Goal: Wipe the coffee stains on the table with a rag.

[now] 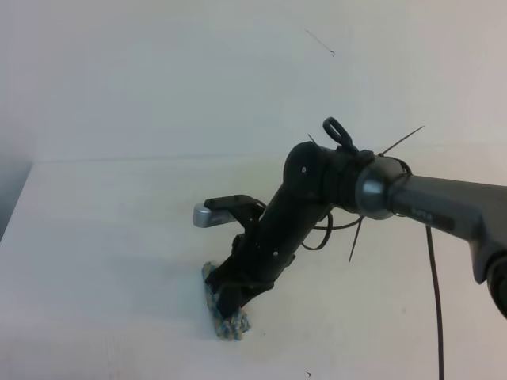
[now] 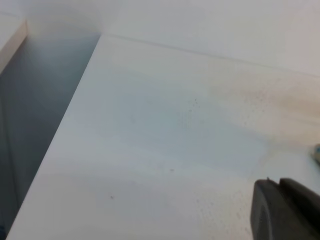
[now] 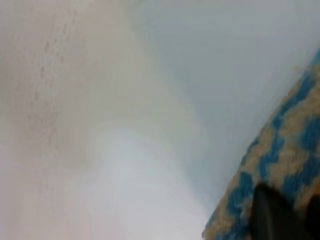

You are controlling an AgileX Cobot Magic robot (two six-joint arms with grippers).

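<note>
The rag, striped blue, cream and yellow, lies crumpled on the white table at the lower middle. My right gripper reaches in from the right and presses down on the rag, shut on it. In the right wrist view the rag fills the lower right corner under a dark fingertip. A faint beige smear of coffee stains runs along the table beside it. The same stains show as a pale tan smudge in the left wrist view. The two dark fingertips of my left gripper show at the lower right there, close together.
The table's left edge drops to a grey floor. A black cable hangs from the right arm at the right. A pale wall rises behind the table.
</note>
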